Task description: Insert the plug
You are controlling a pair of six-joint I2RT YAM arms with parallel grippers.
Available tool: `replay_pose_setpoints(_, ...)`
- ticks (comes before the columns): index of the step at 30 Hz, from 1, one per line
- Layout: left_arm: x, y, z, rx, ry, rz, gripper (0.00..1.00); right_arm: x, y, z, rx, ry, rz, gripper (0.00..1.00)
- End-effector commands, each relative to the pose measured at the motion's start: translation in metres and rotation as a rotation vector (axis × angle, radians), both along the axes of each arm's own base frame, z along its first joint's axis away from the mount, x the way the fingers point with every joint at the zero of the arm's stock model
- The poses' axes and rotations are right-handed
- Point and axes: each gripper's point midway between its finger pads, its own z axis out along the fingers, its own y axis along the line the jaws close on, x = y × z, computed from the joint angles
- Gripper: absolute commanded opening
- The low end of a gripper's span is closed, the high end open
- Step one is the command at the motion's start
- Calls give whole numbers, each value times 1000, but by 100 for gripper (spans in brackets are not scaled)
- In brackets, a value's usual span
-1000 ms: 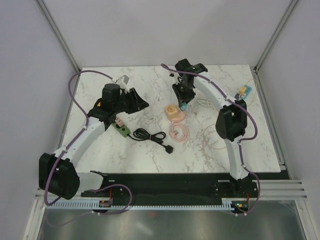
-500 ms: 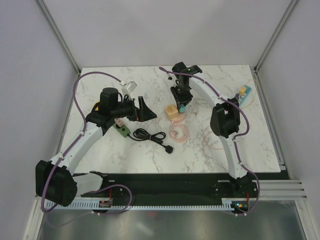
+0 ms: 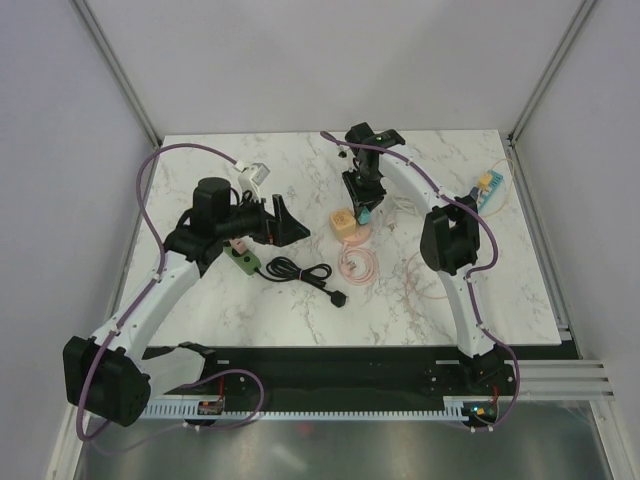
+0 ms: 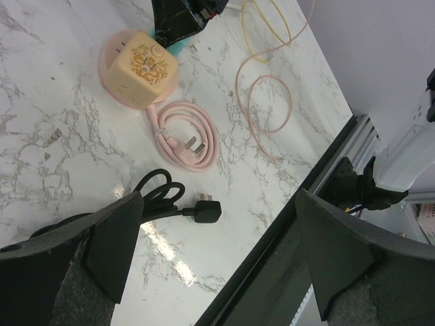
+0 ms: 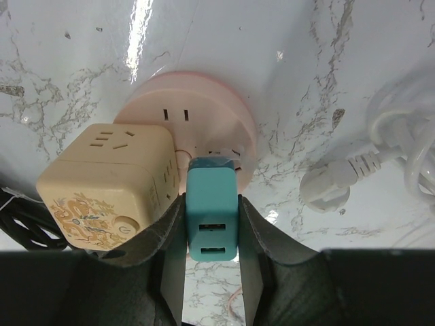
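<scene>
Right wrist view, centre of frame: the right pincer (image 5: 211, 207) is pinching a teal plug (image 5: 212, 224) by its two flat sides; two USB slots face the camera; the plug's far end is over the holes in the face of a round pink socket base (image 5: 183, 112) lying on the marble surface (image 5: 224, 41); whether the prongs are in, I cannot tell. A cream cube socket (image 5: 109, 183) sits on the base at left, just beside the plug; a white plug (image 5: 325, 188) lies at right. In the left wrist view the left pincer (image 4: 217, 224) hangs spread and empty above a coiled black cable (image 4: 163, 193), lower middle of frame. The teal plug looks small, light and rigid, its plastic smooth enough to slip; I judge that a grip on the flat sides, mid-body, with the prong end clear, serves best; it should be pushed straight so it does not twist.
</scene>
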Motion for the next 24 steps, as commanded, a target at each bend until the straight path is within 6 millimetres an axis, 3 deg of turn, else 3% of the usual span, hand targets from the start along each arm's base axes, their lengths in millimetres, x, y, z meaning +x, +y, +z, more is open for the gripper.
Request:
replay_pose_setpoints(1,0,7,8,29,-79,16,100,14,-3,-25,-38,-12,-40,0)
replay_pose_setpoints(12,0,9,10,33,-87,27,100,23,-4,-25,-33,-84,-38,0)
replay_pose_setpoints(16,1,12,10,39,-99,41,100,14,-7,-25,-24,-90,-45,0)
replay_pose_setpoints(21,2,12,13,39,-105,47,100,-8,-15,-48,-52,-75,-60,0)
replay_pose_setpoints(22,2,13,12,40,-104,50,100,-23,-21,-53,-65,-56,-62,0)
replay_pose_setpoints(24,3,13,12,41,-103,53,100,-24,-21,-54,-52,-96,-78,0)
